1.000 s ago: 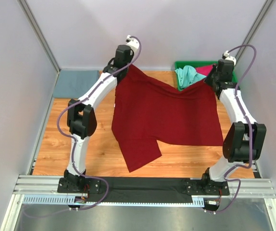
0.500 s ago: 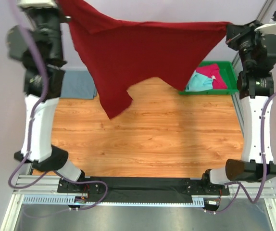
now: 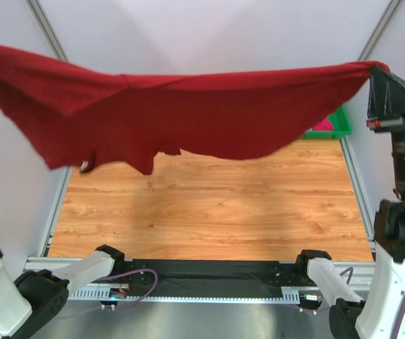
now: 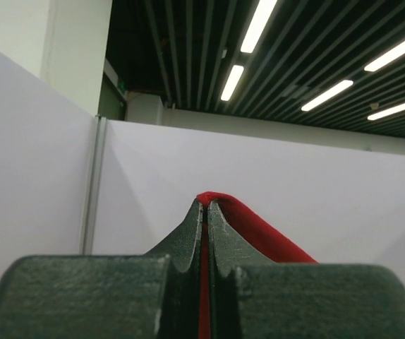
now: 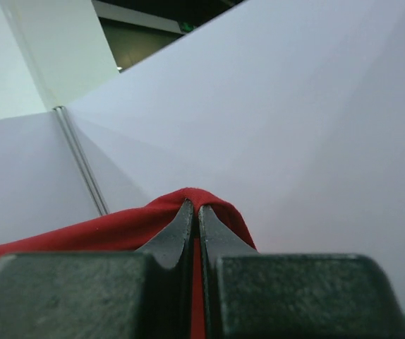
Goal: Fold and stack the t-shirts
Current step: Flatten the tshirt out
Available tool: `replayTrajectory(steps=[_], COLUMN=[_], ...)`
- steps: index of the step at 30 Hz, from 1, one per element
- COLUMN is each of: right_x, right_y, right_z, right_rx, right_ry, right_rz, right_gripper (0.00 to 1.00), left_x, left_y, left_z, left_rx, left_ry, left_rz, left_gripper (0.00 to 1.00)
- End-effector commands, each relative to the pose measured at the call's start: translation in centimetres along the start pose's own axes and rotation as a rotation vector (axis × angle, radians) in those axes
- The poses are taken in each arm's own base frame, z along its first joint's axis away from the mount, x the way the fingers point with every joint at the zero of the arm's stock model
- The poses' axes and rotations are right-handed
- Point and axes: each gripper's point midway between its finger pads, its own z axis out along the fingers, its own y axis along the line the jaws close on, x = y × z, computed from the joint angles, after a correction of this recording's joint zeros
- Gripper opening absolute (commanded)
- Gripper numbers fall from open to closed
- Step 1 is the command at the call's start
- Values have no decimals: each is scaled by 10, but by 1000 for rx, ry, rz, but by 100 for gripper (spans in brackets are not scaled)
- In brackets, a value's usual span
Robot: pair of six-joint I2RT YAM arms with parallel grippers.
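Two arms rise from the near edge of the wooden table [image 3: 216, 212], and above it the dark red t-shirt [image 3: 188, 113] hangs stretched wide in the air between them, its lower edge sagging clear of the tabletop. Each claw is pressed together on a pinch of that red cloth, the left gripper [image 4: 204, 205] at one end and the right gripper [image 5: 194, 206] at the other. Far right, partly behind the cloth, a green tray [image 3: 341, 121] shows a bit of pinkish-red shirt [image 3: 322, 126].

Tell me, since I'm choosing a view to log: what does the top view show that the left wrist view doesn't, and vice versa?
Only top: the table, green tray and the red shirt's full hanging spread. Only left wrist: the left end effector shut on the shirt's edge, plus ceiling lights. Both: the red shirt and the white walls.
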Motion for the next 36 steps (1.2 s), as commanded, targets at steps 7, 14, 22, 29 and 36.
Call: replayTrajectory(steps=[7,14,22,29,36], right_x=[55,191,358,421,424], right_y=[-43,-162,-305,-358,-360], right_z=[11,-9,-108,-130,-122], right_rx=[97,366,673,763,765], right_ry=[125,387,719,933,956], right_rz=[44,-28,-107,-120,-93], right_gripper=[0,0,0,0,0], left_x=[77,378,690,788,782], left_y=[-19,-72,-87,-90,-90], left_z=[26,-8,-164,-218,-218], left_rx=[18,159,230,187,177], left_ry=[141,710,1245,1407,1431], left_rz=[75,231,337,314,298], left_gripper=[0,0,0,0,0])
